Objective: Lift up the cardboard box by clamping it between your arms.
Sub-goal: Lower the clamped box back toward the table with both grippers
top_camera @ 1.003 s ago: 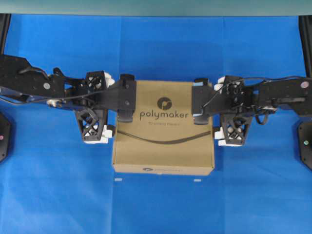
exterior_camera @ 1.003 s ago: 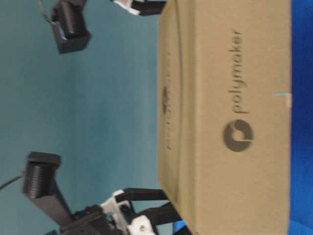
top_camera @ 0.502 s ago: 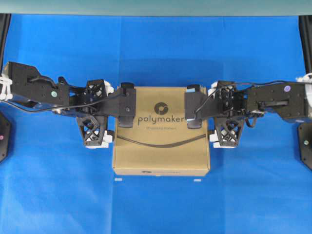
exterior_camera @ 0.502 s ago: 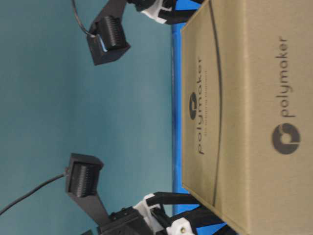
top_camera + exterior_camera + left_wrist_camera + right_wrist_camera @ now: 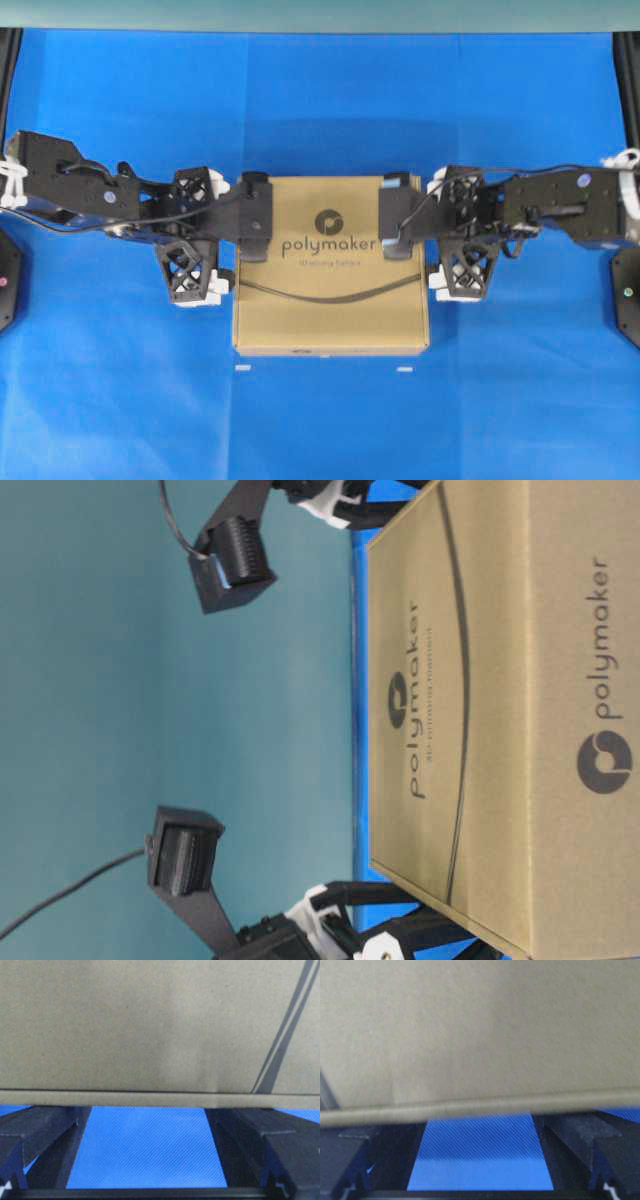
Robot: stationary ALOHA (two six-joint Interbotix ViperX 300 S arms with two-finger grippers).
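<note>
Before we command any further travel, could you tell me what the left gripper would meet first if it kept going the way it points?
The cardboard box. The left gripper points at the box's side wall, jaws open, fingers reaching below its top edge. It probably presses the wall already, though exact contact is hard to judge.

Matt cardboard, matt black plastic, blue cloth under you

Your cardboard box point(image 5: 330, 300) looks like plain brown paperboard, dull and faintly grainy, with flat dark print; your left gripper point(image 5: 190, 232) and right gripper point(image 5: 467, 230) show matt black lattice plastic with white parts, and the table cover point(image 5: 320, 420) reads as finely woven blue fabric
</note>
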